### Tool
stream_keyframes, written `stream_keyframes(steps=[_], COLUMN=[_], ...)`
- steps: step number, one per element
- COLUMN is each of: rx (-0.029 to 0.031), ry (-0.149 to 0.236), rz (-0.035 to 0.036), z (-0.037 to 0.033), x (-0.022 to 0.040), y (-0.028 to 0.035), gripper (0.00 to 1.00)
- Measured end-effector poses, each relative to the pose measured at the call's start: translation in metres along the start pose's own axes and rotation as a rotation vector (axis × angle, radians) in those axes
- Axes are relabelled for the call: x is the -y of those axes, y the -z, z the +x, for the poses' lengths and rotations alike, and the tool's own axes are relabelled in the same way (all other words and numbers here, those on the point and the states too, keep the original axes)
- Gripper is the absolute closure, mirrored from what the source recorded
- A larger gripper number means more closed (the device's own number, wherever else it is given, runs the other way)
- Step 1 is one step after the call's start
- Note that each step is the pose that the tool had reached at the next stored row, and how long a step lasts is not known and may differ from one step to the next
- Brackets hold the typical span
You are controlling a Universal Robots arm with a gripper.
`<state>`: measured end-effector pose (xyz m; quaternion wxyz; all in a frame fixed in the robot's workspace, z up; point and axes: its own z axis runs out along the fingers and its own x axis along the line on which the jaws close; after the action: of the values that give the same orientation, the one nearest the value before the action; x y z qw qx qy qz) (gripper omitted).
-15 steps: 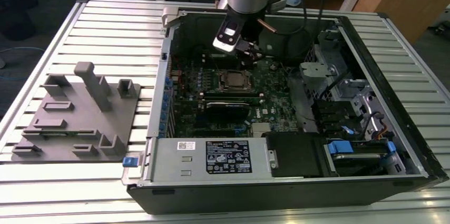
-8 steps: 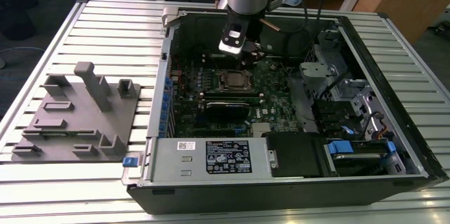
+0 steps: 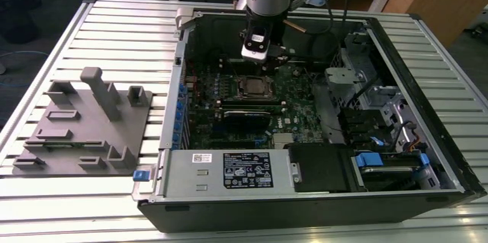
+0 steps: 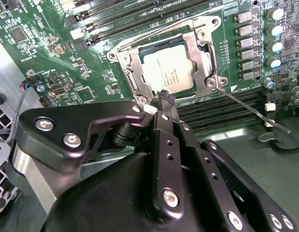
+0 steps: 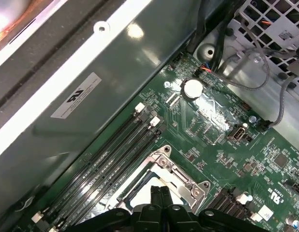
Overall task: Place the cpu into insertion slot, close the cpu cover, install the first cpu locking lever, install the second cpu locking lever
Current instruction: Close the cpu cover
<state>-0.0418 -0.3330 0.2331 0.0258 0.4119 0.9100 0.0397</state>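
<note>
The cpu [image 4: 168, 72] sits in the insertion slot [image 4: 125, 65], the cpu cover [image 4: 200, 48] down around it; one locking lever [image 4: 256, 111] juts free, so latching seems unfinished; the end effector [image 4: 165, 96], pinched narrow and empty, hovers just beside the slot.

The computer case [image 3: 175, 83] lies on the table [image 3: 122, 26] with its side off, so the way in from above is free. Its walls hem in the green board [image 3: 298, 120]. In the upper middle of the exterior view the arm stands over the socket [image 3: 255, 87]. In the second wrist view the hand [image 4: 164, 96], fingers pressed together, hangs just beside the socket, where a thin lever [image 4: 251, 108] juts outward. A black card [image 3: 248, 118] rises just below the socket. A drive cage [image 3: 358, 83] and cables crowd the exterior view's right, and a power supply box [image 3: 198, 180] bars the lower edge. A grey fixture [image 3: 76, 134] occupies the table at the exterior view's left.
</note>
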Motion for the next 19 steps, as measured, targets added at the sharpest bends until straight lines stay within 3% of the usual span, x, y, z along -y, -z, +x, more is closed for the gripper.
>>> stream_keyframes(steps=[6, 14, 17, 19], rx=[-0.001, -0.01, -0.0086, -0.0037], ry=[0.012, 0.141, 0.184, 0.206], rz=[-0.0002, 0.001, 0.006, 0.0165], z=[0.0, 0.0, 0.0, 0.0], x=[0.0, 0.0001, 0.0001, 0.0002], y=[-0.0002, -0.0013, -0.0017, -0.0019], gripper=[0.9, 0.9, 0.9, 0.9])
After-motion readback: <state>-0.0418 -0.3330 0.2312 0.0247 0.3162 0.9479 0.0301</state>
